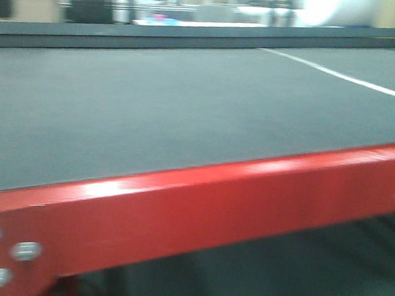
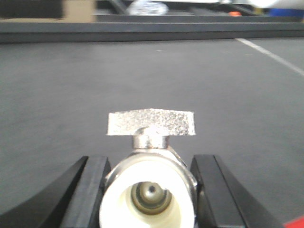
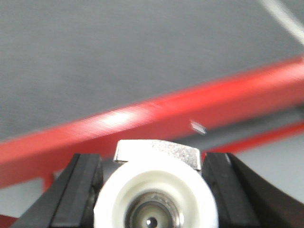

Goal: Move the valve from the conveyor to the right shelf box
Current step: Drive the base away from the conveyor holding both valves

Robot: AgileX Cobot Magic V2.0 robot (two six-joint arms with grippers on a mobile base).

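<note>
Right wrist: valve (image 3: 156,197) clamped inside right claw (image 3: 153,164).

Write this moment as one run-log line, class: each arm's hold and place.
left jaws: shut on valve, over the conveyor | right jaws: shut on second valve, over the red frame | shelf box: not in view

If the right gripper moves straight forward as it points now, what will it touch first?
Most likely the red beam; the valve in the right gripper would reach it first. Depth is unclear.
</note>
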